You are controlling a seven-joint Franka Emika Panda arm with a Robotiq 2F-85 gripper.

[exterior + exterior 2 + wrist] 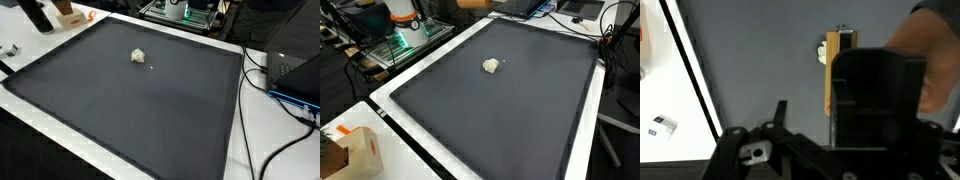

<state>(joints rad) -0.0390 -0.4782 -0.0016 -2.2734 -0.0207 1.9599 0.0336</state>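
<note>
A small crumpled white lump (138,56) (492,66) lies on the big dark grey mat (120,110) (510,120), with only a tiny white crumb near it in both exterior views. In the wrist view my gripper (835,125) comes in from the bottom. Its black frame fills the lower edge and one thin dark finger (780,108) sticks up. A large black block (878,100) with a yellow-tan strip (829,85) on its left side stands close in front and hides the rest of the jaws. A blurred brown shape (932,60) sits at the right.
The mat lies on a white table (270,130) (400,125). Cables and a laptop (295,75) are at one side. A tan box (355,152) sits near a corner, and a dark shape (36,14) stands beside a tan block (68,14). A green-lit rack (405,35) stands off the table.
</note>
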